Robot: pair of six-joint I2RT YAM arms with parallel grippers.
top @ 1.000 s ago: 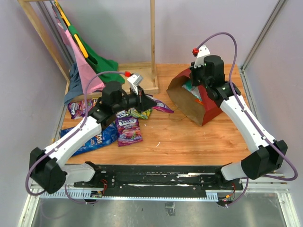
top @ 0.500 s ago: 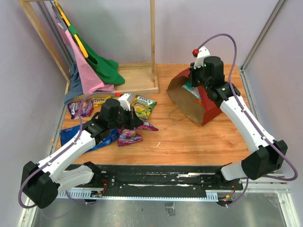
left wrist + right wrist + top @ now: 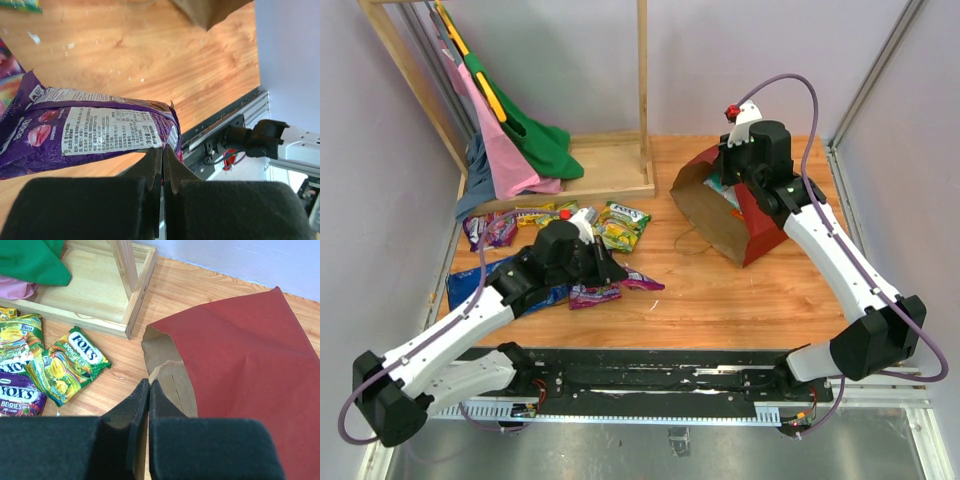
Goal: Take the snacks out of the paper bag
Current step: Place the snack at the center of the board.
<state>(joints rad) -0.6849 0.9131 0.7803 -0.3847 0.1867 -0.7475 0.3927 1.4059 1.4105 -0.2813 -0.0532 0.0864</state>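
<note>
Glossy snack packets [image 3: 620, 222] lie scattered at the left of the wooden desk [image 3: 720, 295], where the left fingers [image 3: 154, 170] pinch the edge of 1 glossy purple candy packet [image 3: 90, 132]. At right, the tall dark red paper bag [image 3: 240, 350] lies tipped, mouth leftward, with the right fingers [image 3: 140, 400] pressed together on its rim.

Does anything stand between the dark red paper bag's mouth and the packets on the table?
Nothing visible does: only bare wooden table lies between the dark red paper bag and the glossy yellow-green packet.
</note>
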